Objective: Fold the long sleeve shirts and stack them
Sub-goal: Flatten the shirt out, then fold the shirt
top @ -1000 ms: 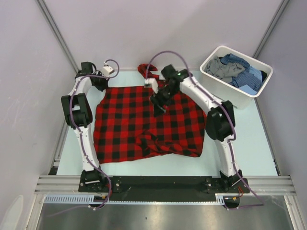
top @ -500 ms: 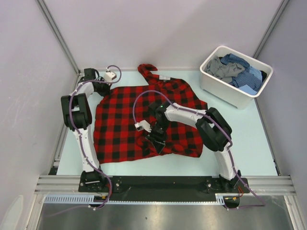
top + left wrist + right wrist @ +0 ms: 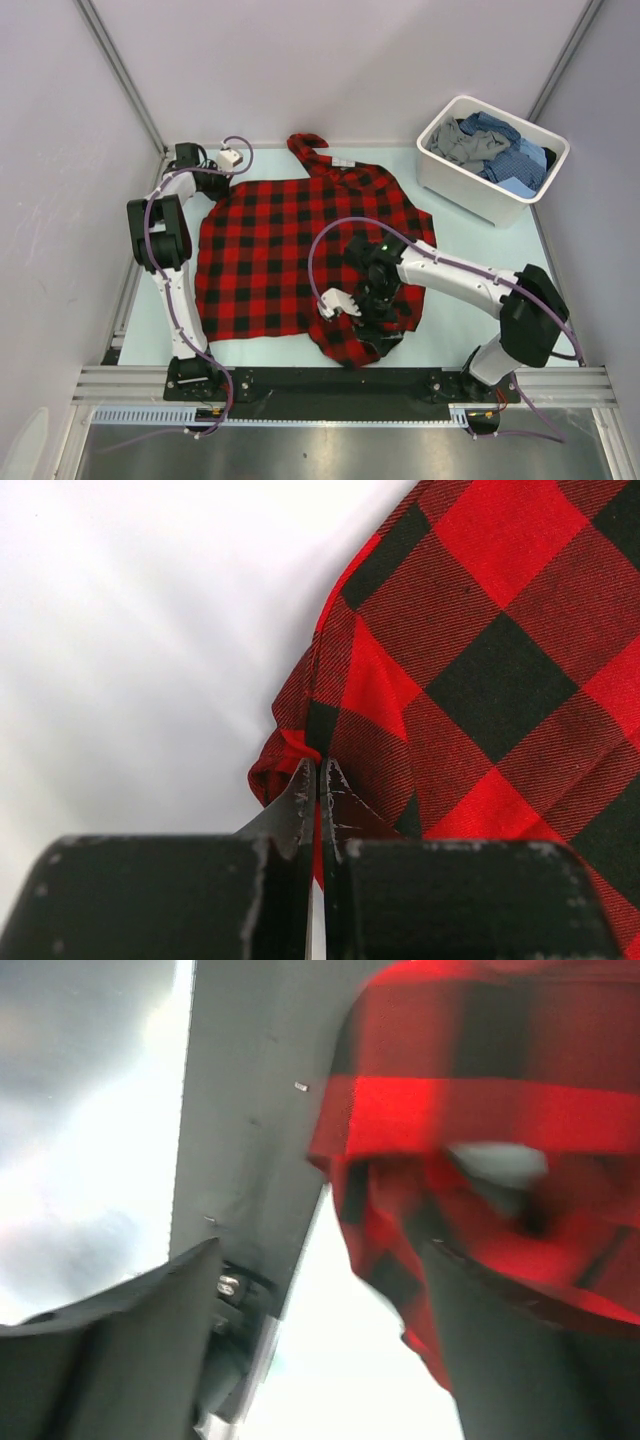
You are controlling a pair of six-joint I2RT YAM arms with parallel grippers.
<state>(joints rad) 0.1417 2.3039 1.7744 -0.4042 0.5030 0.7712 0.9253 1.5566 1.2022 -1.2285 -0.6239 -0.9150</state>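
Note:
A red-and-black check long sleeve shirt lies spread over the pale table, collar toward the right. My left gripper is at its far left corner, shut on a fold of the cloth; the wrist view shows both fingertips pinching the red hem. My right gripper hangs over the shirt's near right edge, where the cloth bunches toward the front. Its fingers stand wide apart. Red cloth drapes against the right finger, and bare table shows between the two.
A white plastic tub stands at the back right, holding blue check and grey shirts. The black base rail runs along the near edge, close under the right gripper. Walls close in the left, back and right.
My right arm swept from the shirt's middle to its near edge, and the bunched cloth moved forward and right with it. The left gripper kept its hold on the corner.

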